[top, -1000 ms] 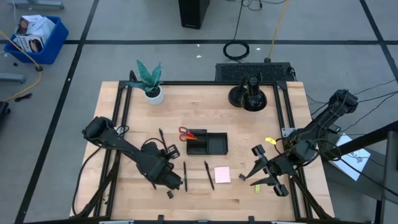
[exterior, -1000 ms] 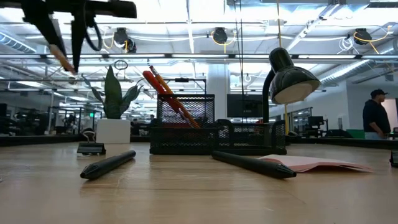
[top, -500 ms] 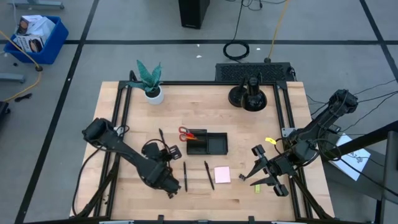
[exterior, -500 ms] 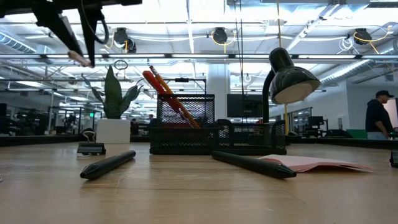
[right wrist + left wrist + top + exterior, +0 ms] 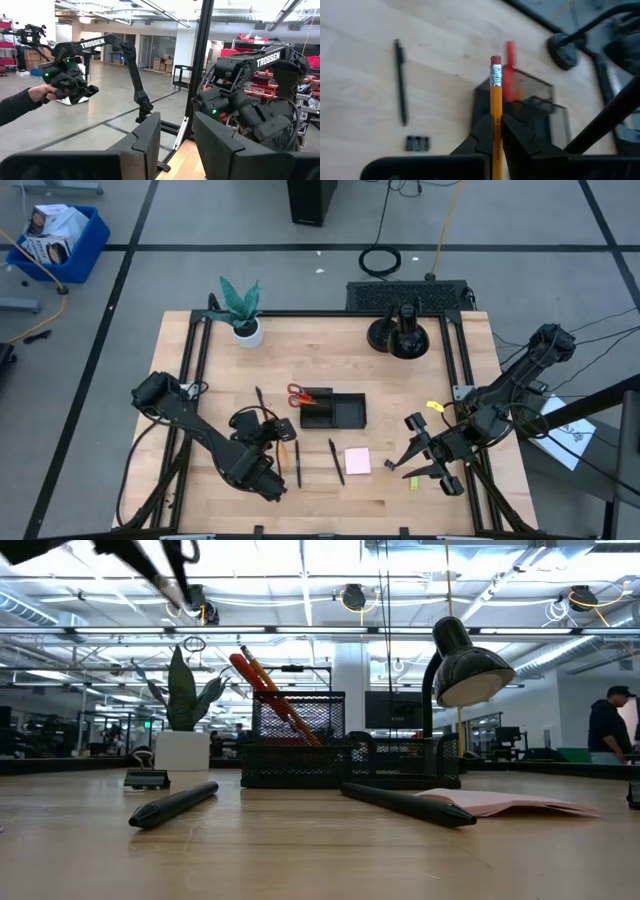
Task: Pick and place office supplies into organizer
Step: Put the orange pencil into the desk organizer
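My left gripper (image 5: 496, 125) hangs above the table's near left part (image 5: 278, 452), shut on an orange pencil (image 5: 495, 95). The pencil's eraser end points toward the black organizer (image 5: 530, 102), which shows in the high view at the table's middle (image 5: 335, 411). Red-handled scissors (image 5: 299, 395) stick up out of the organizer's left end. Two black pens (image 5: 298, 464) (image 5: 337, 462), a pink sticky-note pad (image 5: 357, 461) and a yellow-green piece (image 5: 415, 481) lie on the table. My right gripper (image 5: 425, 457) waits open, raised at the near right. My left gripper pinches the pencil's shaft (image 5: 496, 131) between its two fingers. The pencil runs along the fingers, and its eraser end (image 5: 495, 62) sticks out past the fingertips. The fingers slant down toward the organizer. The pencil is lifted clear of the table.
A third black pen (image 5: 260, 402) lies left of the organizer. A binder clip (image 5: 417, 143) lies near the table's near edge. A potted plant (image 5: 241, 311) stands far left and a black desk lamp (image 5: 400, 335) far right. In the right wrist view a person's hand (image 5: 42, 92) shows in the room beyond.
My left gripper has risen a little and tipped up from pointing steeply down to a slant, staying shut on the pencil. The pencil's free end has swung up and toward the organizer. My right gripper has kept still.
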Available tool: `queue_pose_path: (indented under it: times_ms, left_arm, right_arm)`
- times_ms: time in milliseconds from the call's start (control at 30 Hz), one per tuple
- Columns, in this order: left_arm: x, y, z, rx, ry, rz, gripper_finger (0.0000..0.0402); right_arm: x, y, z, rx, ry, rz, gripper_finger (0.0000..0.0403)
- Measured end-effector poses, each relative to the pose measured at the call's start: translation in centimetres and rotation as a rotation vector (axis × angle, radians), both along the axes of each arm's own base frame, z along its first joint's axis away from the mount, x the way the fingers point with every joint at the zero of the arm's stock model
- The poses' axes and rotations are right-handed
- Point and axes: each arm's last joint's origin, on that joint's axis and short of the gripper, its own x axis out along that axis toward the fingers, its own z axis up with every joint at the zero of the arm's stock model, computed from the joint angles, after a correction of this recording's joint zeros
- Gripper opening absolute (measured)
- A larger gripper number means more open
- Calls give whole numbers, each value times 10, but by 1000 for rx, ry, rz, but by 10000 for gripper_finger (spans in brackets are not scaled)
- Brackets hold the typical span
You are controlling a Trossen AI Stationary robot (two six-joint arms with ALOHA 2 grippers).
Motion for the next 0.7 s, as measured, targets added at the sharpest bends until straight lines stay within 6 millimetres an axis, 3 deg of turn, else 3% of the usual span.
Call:
queue_pose_path:
  times_ms: [700]
  left_arm:
    - [19, -2, 71, 378, -157, -250, 26]
  right_arm:
    - [0, 0, 0, -1, 0, 0, 112]
